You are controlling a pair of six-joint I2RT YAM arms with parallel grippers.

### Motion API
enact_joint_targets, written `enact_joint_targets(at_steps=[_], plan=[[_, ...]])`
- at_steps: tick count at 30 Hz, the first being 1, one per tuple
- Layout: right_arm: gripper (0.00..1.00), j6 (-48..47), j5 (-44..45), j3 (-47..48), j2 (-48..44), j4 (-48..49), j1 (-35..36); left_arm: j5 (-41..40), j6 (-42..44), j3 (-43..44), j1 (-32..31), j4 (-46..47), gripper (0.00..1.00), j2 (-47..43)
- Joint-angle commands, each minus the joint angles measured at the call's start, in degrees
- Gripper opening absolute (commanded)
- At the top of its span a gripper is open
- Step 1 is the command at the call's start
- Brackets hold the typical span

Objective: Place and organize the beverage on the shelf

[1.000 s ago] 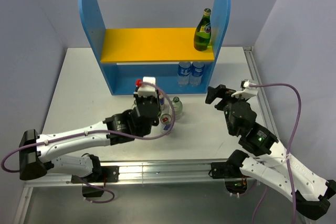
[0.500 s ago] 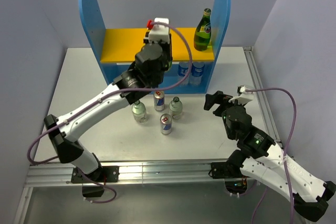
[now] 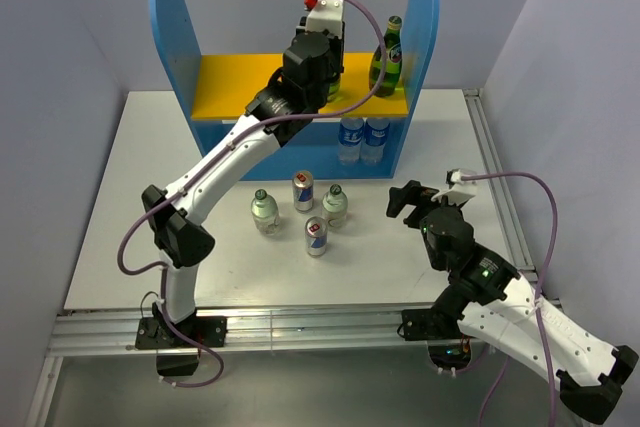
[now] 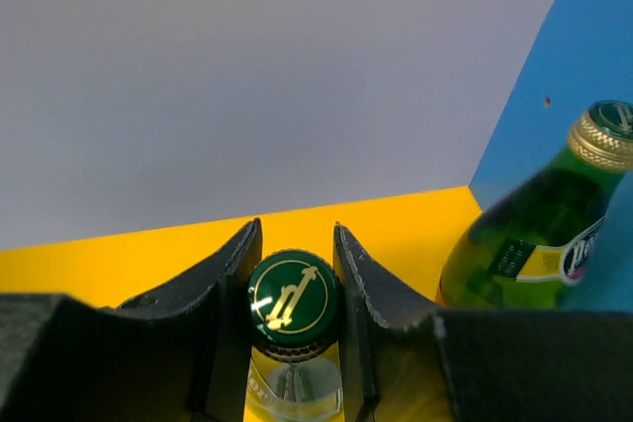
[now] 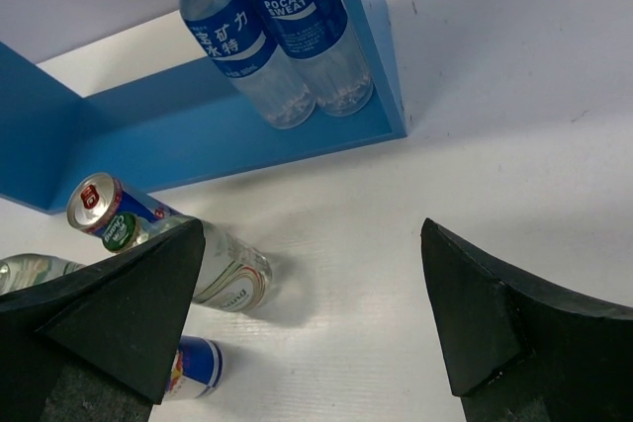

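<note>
Left gripper [image 4: 294, 269] with clear bottle [image 4: 293, 301] moves up from table [image 3: 130, 197] to yellow board [image 4: 109, 266], just beside green bottle [image 4: 529, 229].

i count one dark green bottle [image 4: 534, 234]. three clear bottles: held clear bottle, left clear bottle [image 3: 264, 211], right clear bottle [image 3: 335, 205]. two slim cans — upper can [image 3: 303, 190], lower can [image 3: 316, 236]. two blue-label bottles [image 3: 350, 139]. one blue shelf [image 3: 170, 27] — with one yellow board [image 3: 240, 82].
</note>
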Motion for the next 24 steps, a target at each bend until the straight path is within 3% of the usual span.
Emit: enact_joint_targets(at_steps=[1, 13, 17, 21, 23, 24], plan=[[0.96, 0.39, 0.66, -0.70, -0.84, 0.83, 0.29, 4.76, -3.54, 7.00, 1.43, 6.79, 0.00, 0.33], [0.96, 0.30, 0.92, -1.40, -0.84, 1.80, 0.29, 13.63, -9.17, 13.07, 2.75, 5.82, 0.01, 7.64], [0.96, 0.31, 0.92, -1.49, -0.67, 1.71, 0.29, 15.22, -9.88, 11.41, 2.75, 6.35, 0.07, 6.93], [0.96, 0.30, 0.75, -1.58, -0.67, 1.97, 0.29, 16.01, -9.27, 10.00, 2.75, 6.53, 0.36, 6.23], [0.96, 0.22, 0.66, -1.58, -0.58, 1.98, 0.29, 15.84, -9.09, 9.65, 2.75, 6.44, 0.43, 5.97], [0.96, 0.30, 0.75, -1.66, -0.49, 1.98, 0.29, 15.92, -8.92, 9.56, 2.75, 6.44, 0.51, 5.96]])
